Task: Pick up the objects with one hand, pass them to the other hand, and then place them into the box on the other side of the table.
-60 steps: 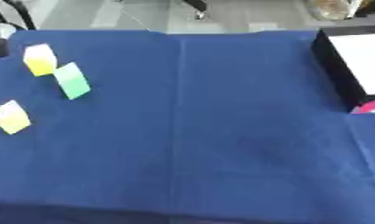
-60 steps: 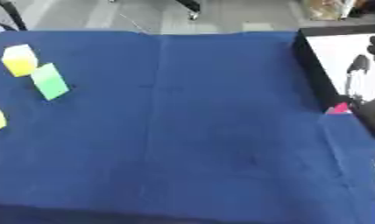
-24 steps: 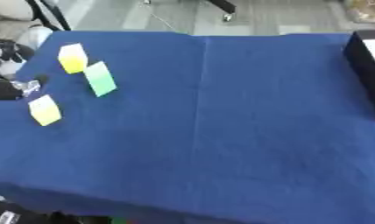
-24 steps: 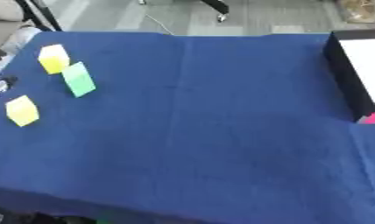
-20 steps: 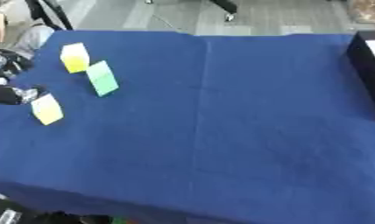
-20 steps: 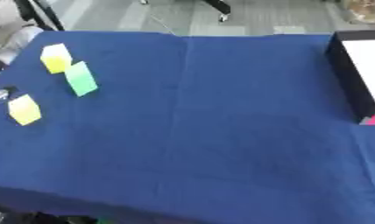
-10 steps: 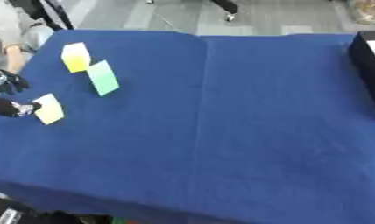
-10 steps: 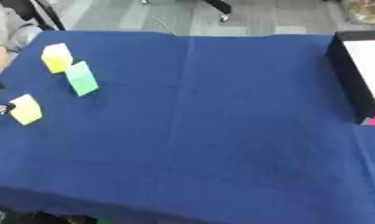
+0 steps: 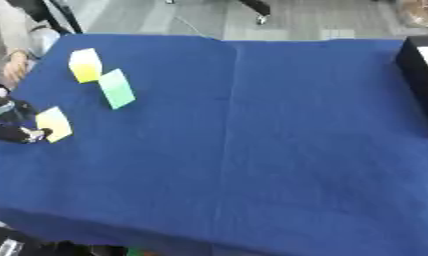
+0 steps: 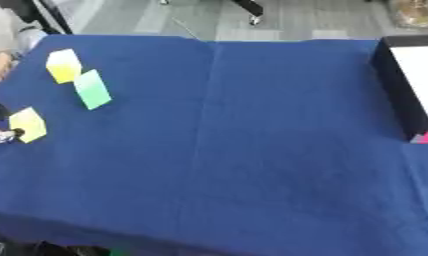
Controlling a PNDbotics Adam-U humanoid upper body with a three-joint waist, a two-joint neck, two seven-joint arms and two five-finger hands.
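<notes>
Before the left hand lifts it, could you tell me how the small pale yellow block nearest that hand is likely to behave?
The small pale yellow block looks flat-faced and boxy, so it probably won't roll. It seems small beside the left hand at its edge, so it is likely light and may slide on the blue tablecloth if nudged. Its crisp edges suggest it is stiff.

1. Yellow cube-shaped block (image 9: 84, 65), farthest back near the left edge of the blue-covered surface (image 9: 252, 130).
2. Light green cube-shaped block (image 9: 117, 88), tilted, just beside it.
3. Pale yellow block (image 9: 54, 123), nearest, tilted.
4. Black box with white inside (image 10: 410, 82), far right edge.
</notes>
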